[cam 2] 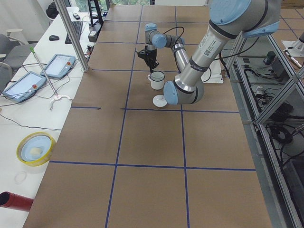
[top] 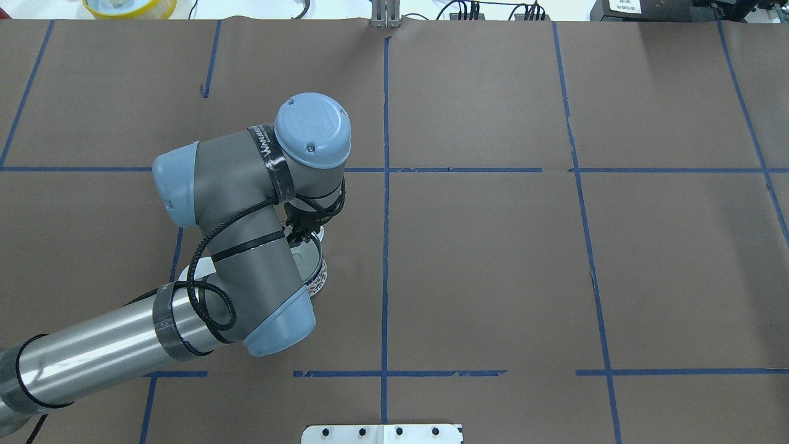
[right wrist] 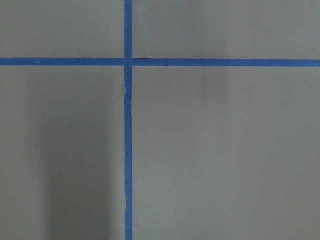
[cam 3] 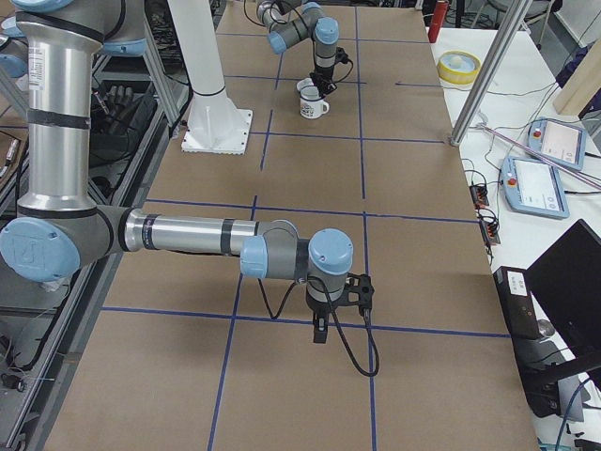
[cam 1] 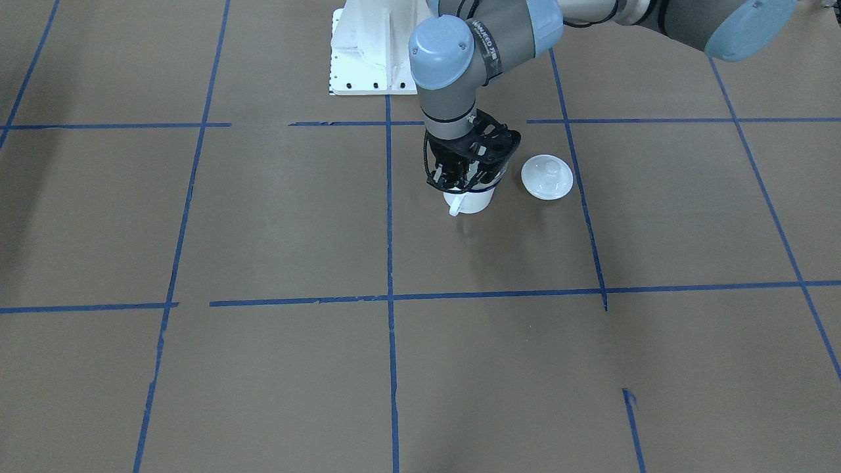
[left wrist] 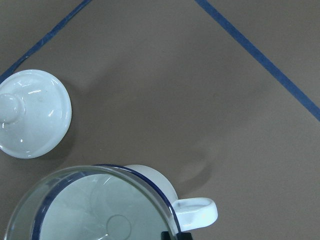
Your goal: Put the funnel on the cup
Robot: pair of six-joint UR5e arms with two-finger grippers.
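The white cup (cam 1: 470,200) with a dark blue rim stands on the brown table, its handle (left wrist: 197,212) pointing toward the operators' side. The clear funnel (left wrist: 100,172) sits over the cup's mouth, its rim just above the blue rim. My left gripper (cam 1: 460,180) is directly above the cup and just opening around the funnel's rim. Two fingertips show at the bottom edge of the left wrist view. My right gripper (cam 3: 319,334) hangs over bare table far from the cup, and it is wide open.
A round white knobbed lid (cam 1: 546,176) lies on the table beside the cup, about a hand's width away; it also shows in the left wrist view (left wrist: 32,112). The robot's white base plate (cam 1: 368,52) lies behind the cup. Blue tape lines cross the table.
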